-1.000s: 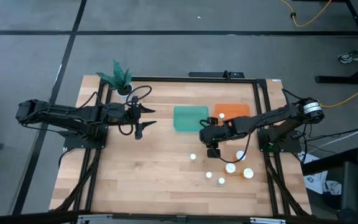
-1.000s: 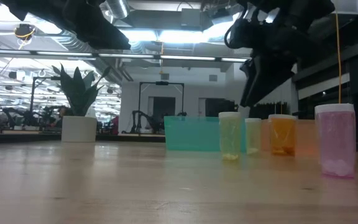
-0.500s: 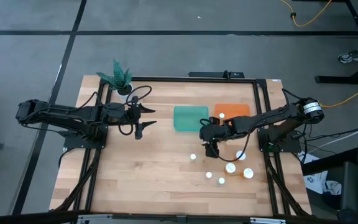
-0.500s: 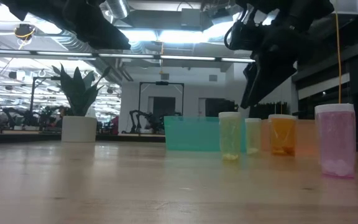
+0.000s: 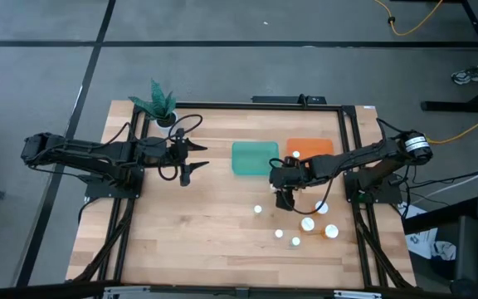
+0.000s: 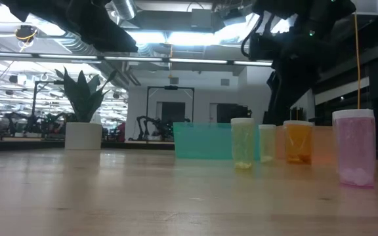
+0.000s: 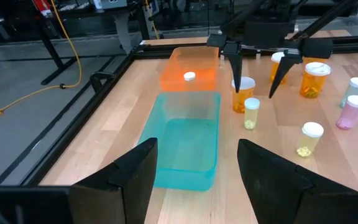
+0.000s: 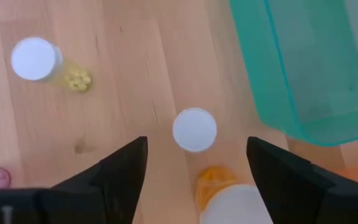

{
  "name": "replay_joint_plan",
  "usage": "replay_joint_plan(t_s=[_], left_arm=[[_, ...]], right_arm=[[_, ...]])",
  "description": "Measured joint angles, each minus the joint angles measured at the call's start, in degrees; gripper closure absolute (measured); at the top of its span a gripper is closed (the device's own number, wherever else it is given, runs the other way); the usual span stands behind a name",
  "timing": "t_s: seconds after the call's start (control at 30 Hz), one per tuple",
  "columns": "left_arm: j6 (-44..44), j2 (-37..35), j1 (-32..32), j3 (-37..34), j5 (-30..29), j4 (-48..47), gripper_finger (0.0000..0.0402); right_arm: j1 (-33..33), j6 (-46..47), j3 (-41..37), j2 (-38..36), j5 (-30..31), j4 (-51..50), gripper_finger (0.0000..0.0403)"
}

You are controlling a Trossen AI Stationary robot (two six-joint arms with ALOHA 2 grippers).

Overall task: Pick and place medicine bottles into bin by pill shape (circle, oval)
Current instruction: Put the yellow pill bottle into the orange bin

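My right gripper [image 5: 284, 196] hangs above the table just in front of the teal bin [image 5: 255, 158], its fingers [image 7: 236, 73] spread wide and pointing down, holding nothing. In my right wrist view a white-capped bottle [image 8: 194, 129] stands centred between the fingers, next to the corner of the teal bin, with a wider-capped orange bottle [image 8: 229, 198] close beside it and a bottle of yellow pills [image 8: 37, 60] farther off. The other bottles stand loose on the wood near the right arm, among them a pink one [image 6: 354, 148]. One white cap [image 7: 189, 76] shows inside the orange bin [image 5: 309, 148]. My left gripper [image 5: 191, 159] waits over the left side of the table near the plant [image 5: 158, 103], fingers spread and empty.
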Motion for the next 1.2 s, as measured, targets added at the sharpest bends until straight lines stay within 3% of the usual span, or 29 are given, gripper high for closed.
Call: replay_joint_plan(t_s=[0.53,0.83,0.97,1.13,1.2], left_arm=[[0.0,0.0,0.0,0.0,0.0,-0.5,0.0188],[0.0,0.0,0.0,0.0,0.0,-0.5,0.0188],[0.0,0.0,0.0,0.0,0.0,-0.5,0.0188],[0.0,0.0,0.0,0.0,0.0,-0.5,0.0188],[0.0,0.0,0.0,0.0,0.0,-0.5,0.0188]], right_arm=[[-1.5,-5.0,0.0,7.4,-0.3,6.0,0.015],[-1.6,-4.9,0.0,7.0,-0.4,5.9,0.023],[-1.6,-6.3,0.0,5.1,-1.7,5.8,0.0289],[-1.6,-9.3,0.0,-0.8,-1.4,4.2,0.0293],[-1.6,-9.7,0.0,-4.3,1.6,2.1,0.0293]])
